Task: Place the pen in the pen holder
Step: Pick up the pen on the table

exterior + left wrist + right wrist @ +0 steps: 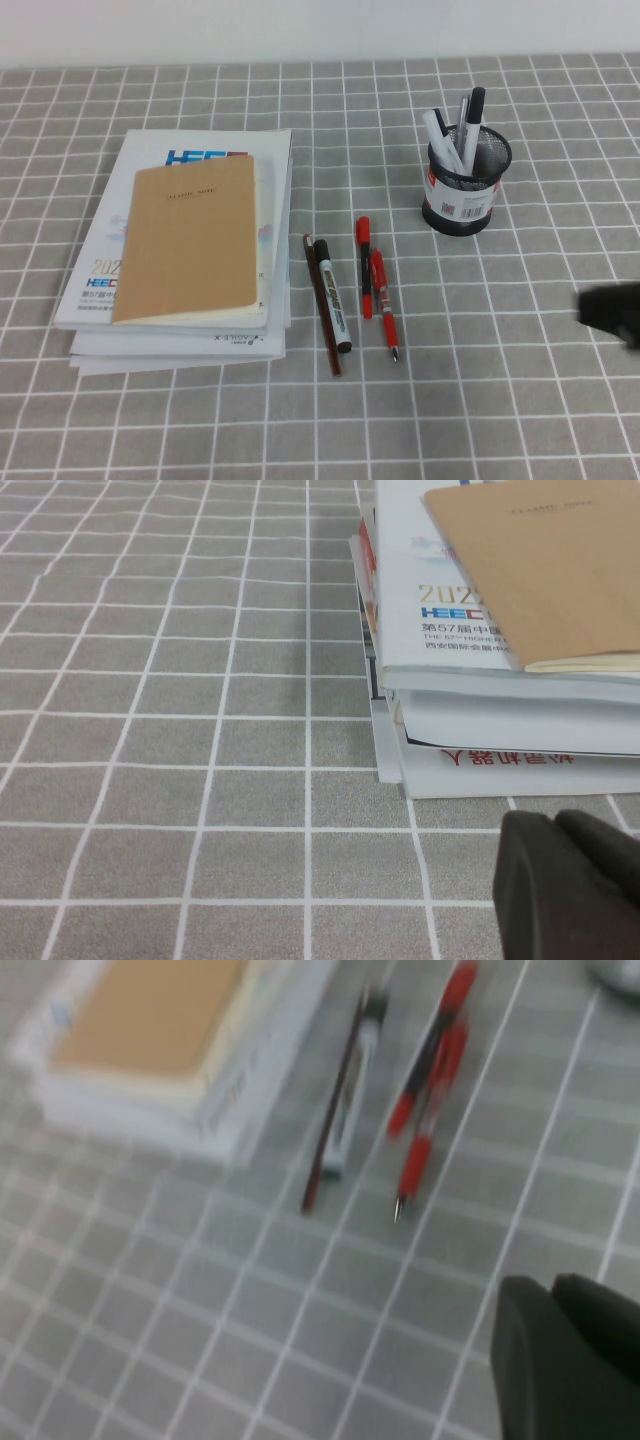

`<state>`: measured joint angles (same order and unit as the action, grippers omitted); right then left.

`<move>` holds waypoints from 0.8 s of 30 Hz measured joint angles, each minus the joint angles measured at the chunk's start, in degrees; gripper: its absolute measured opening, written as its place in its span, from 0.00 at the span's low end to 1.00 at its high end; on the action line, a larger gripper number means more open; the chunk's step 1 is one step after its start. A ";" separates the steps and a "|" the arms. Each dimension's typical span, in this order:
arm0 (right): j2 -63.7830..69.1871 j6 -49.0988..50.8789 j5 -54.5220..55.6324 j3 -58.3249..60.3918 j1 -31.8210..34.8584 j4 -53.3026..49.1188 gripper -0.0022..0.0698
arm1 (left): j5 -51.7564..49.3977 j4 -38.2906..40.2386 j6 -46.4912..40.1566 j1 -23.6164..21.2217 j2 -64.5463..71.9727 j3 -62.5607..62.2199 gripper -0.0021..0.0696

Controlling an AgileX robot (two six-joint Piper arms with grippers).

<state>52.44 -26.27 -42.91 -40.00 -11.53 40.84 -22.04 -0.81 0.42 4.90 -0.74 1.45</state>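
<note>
The slim red pen [383, 300] lies flat on the checked cloth with its silver tip toward me, and it also shows in the right wrist view [418, 1155]. The black mesh pen holder [465, 190] stands upright at the back right and holds several pens. My right gripper [610, 312] is at the right edge, well to the right of the pen and nearer than the holder. Its dark fingers [553, 1282] are together and empty. My left gripper [555, 820] is shut and empty, low over the cloth near the book stack, outside the high view.
A stack of books [185, 250] with a tan notebook [190, 240] on top lies at the left. Left of the pen lie a red-capped black marker [364, 262], a black marker with a white label [333, 295] and a brown pencil [322, 310].
</note>
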 joint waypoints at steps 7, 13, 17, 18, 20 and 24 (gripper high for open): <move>31.48 9.47 -15.81 -20.50 -4.63 -11.33 0.01 | 0.00 0.00 0.00 0.00 0.00 0.00 0.02; 50.44 23.43 -25.39 -41.53 -14.95 -27.51 0.01 | 0.00 0.00 0.00 0.00 0.00 0.00 0.02; 60.37 27.11 -26.16 -54.68 -17.92 -31.19 0.01 | 0.00 0.00 0.00 0.00 0.00 0.00 0.02; 61.95 27.91 -26.28 -57.45 -18.41 -32.04 0.01 | 0.00 0.00 0.00 0.00 0.00 0.00 0.02; 65.44 30.30 -26.30 -62.13 -19.60 -34.18 0.01 | 0.00 0.00 0.00 0.00 0.00 0.00 0.02; 70.07 35.22 -26.52 -67.09 -21.03 -37.11 0.01 | 0.00 0.00 0.00 0.00 0.00 0.00 0.02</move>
<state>122.51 8.95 -69.43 -107.09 -32.56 3.73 -22.04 -0.81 0.42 4.90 -0.74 1.45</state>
